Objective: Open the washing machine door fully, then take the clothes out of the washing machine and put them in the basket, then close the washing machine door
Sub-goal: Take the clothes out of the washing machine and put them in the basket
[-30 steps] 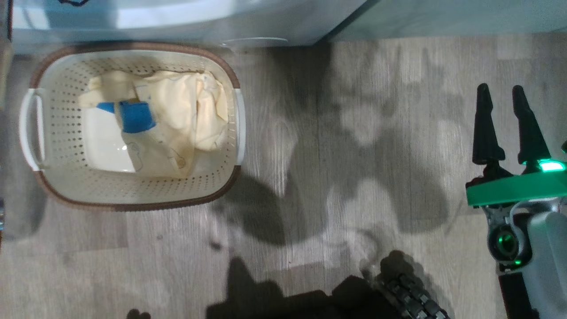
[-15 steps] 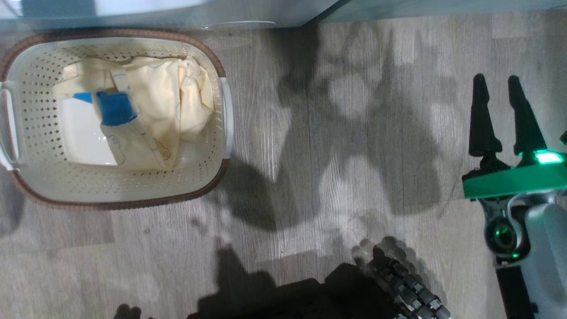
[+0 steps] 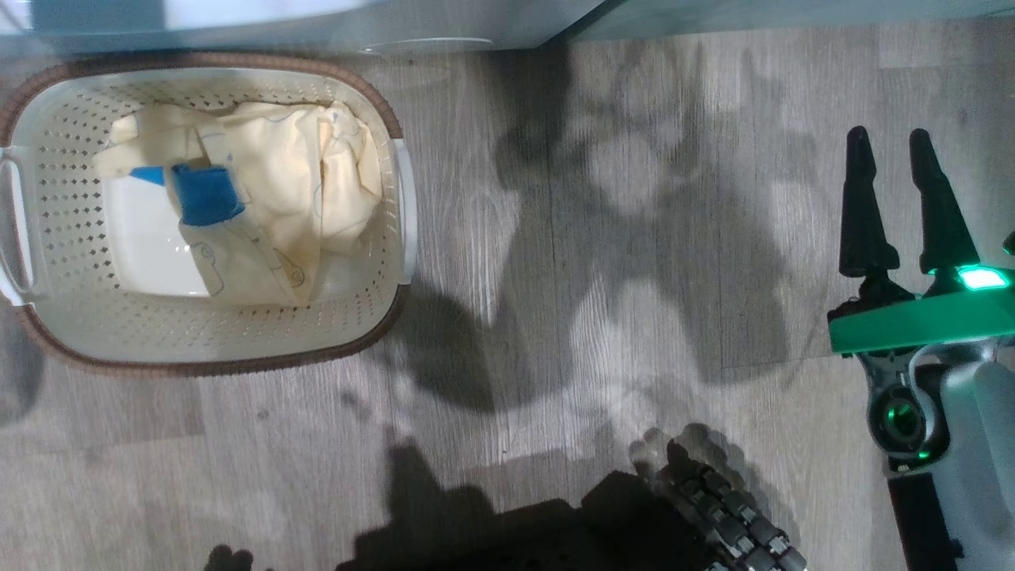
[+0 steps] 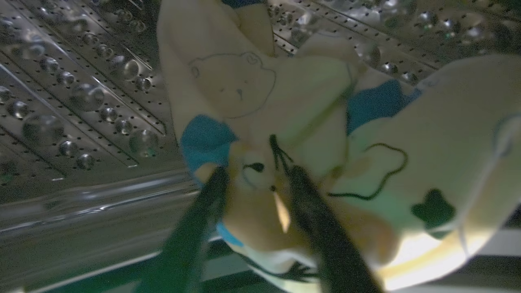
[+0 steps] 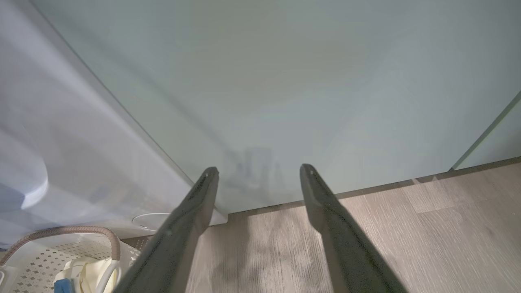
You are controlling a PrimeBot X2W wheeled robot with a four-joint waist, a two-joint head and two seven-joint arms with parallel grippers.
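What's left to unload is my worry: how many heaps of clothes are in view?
2. One heap of clothes lies in the basket; the other lies in the washing machine drum, straddled by the left gripper. More may be hidden in the drum.

1 basket [image 3: 206, 369], 1 washing machine [image 4: 81, 101], 2 clothes [image 3: 277, 190] [image 4: 244, 89] heaps (1 in each), 2 end effectors [image 4: 258, 173] [image 3: 888, 136].

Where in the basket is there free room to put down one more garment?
The cream perforated plastic basket with brown rim has bare white floor at its left, between the white left handle and the cream fabric garment with blue patch. The far right corner is crowded with folds.
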